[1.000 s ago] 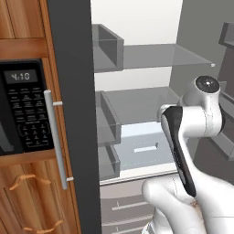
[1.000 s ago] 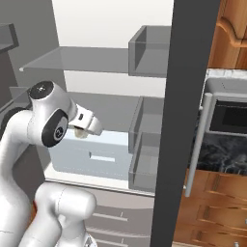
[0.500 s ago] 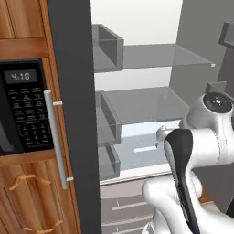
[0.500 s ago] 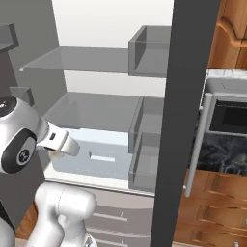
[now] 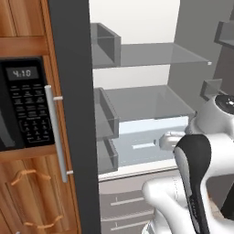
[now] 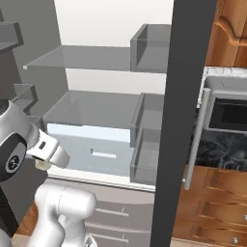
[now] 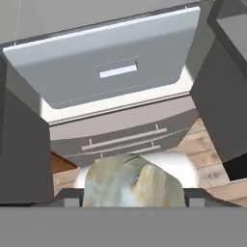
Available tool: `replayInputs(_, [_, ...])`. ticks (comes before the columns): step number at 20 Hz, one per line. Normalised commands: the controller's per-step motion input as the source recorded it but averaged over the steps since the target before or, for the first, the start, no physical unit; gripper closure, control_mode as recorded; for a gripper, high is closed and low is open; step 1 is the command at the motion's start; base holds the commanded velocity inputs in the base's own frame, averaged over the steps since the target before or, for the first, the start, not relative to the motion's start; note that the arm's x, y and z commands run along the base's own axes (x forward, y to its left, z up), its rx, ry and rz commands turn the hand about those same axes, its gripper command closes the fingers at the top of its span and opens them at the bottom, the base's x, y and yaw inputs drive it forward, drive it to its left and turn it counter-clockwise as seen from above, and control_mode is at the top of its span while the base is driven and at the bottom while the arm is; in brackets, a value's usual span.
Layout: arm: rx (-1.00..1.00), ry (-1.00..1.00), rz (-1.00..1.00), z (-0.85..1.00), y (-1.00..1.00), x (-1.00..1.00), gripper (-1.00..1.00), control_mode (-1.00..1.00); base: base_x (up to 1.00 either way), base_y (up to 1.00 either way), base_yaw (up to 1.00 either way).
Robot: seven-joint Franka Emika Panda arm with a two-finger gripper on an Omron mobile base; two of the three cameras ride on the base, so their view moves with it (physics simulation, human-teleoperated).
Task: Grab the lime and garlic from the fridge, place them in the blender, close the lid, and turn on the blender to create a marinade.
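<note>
The claw hangs low in front of the open fridge, and its jaws are clamped on a pale, lumpy garlic bulb. In the hand view the garlic sits right at the claw, mottled cream and grey-brown, between 2 dark finger tips. From the right base view a small cream patch of the bulb peeks out just under the white hand. Beyond the claw lies the fridge's pale crisper drawer with its slot handle, and nearer to it, below that drawer, the grey freezer front with 2 thin bar handles. Above the claw are 2 glass shelves. To either side of the claw stand the dark open doors with grey bins. The wood floor shows beneath the claw.
</note>
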Motion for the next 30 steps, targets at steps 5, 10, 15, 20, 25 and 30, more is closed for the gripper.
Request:
replayInputs(5, [0.00, 0.00, 0.00, 0.00, 0.00, 0.00, 1.00, 1.00, -1.00, 0.09, 0.00])
replayInputs(10, [0.00, 0.00, 0.00, 0.00, 0.00, 0.00, 1.00, 1.00, -1.00, -0.09, -0.16])
replayInputs(15, [0.00, 0.00, 0.00, 0.00, 0.00, 0.00, 1.00, 1.00, -1.00, -0.49, -0.42])
replayInputs(20, [0.00, 0.00, 0.00, 0.00, 0.00, 0.00, 1.00, 1.00, -0.51, -0.90, -0.51])
replayInputs(25, [0.00, 0.00, 0.00, 0.00, 0.00, 0.00, 1.00, 1.00, 0.19, -1.00, -0.37])
replayInputs(30, [0.00, 0.00, 0.00, 0.00, 0.00, 0.00, 1.00, 1.00, 0.74, -1.00, -0.08])
